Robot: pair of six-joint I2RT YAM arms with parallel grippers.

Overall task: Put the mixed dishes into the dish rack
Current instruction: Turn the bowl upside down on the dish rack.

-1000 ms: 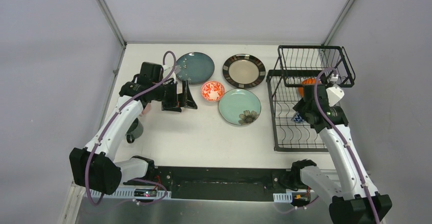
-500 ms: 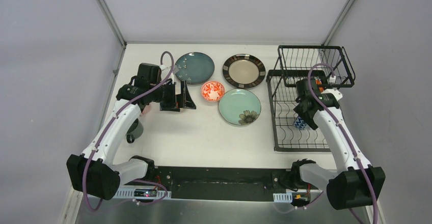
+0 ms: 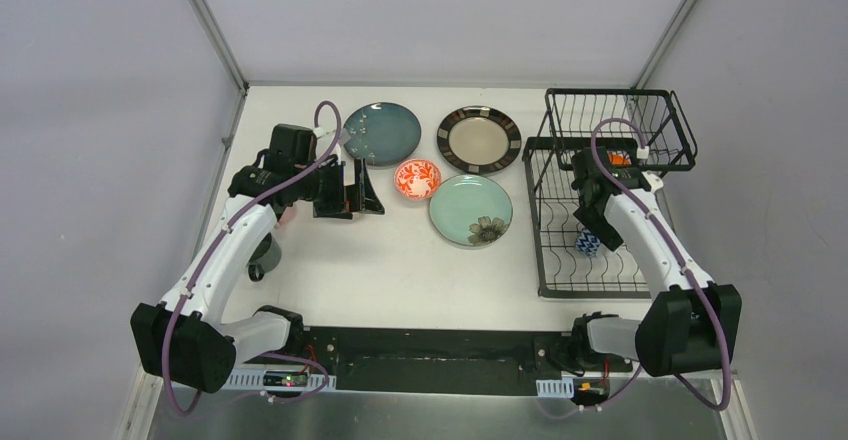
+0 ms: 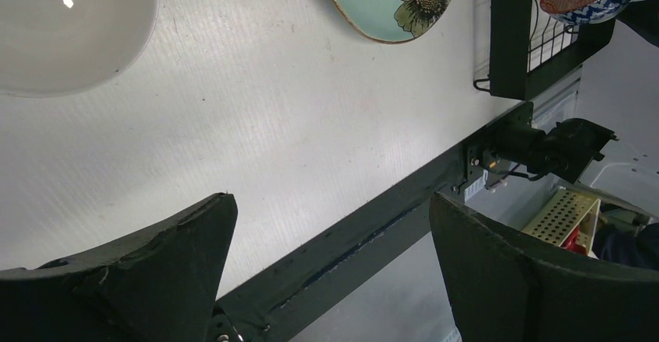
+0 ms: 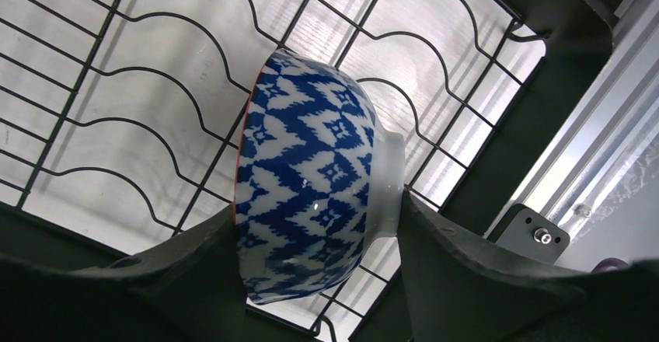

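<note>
My right gripper (image 5: 319, 218) is shut on a blue-and-white patterned bowl (image 5: 307, 179), tipped on its side, with one finger on the rim and one on the foot. The bowl hangs just over the wavy wires of the dish rack (image 5: 155, 93). From above, bowl (image 3: 588, 241) and right gripper (image 3: 592, 230) are over the lower tray of the black rack (image 3: 545, 260). An orange bowl (image 3: 620, 159) shows in the rack behind the arm. On the table lie a teal plate (image 3: 382, 132), a dark-rimmed beige plate (image 3: 479, 140), a mint flower plate (image 3: 470, 209) and a red-patterned bowl (image 3: 417, 178). My left gripper (image 3: 360, 188) hangs open and empty left of the red bowl.
A dark cup (image 3: 262, 253) and something pink (image 3: 288, 215) sit under my left arm near the left wall. The left wrist view shows a pale rounded dish (image 4: 62, 31), the mint plate (image 4: 392, 0) and the table's dark front rail (image 4: 373, 218).
My right arm has swung left and back over the rack's lower tray, carrying the blue-and-white bowl lower. The left arm has hardly shifted.
</note>
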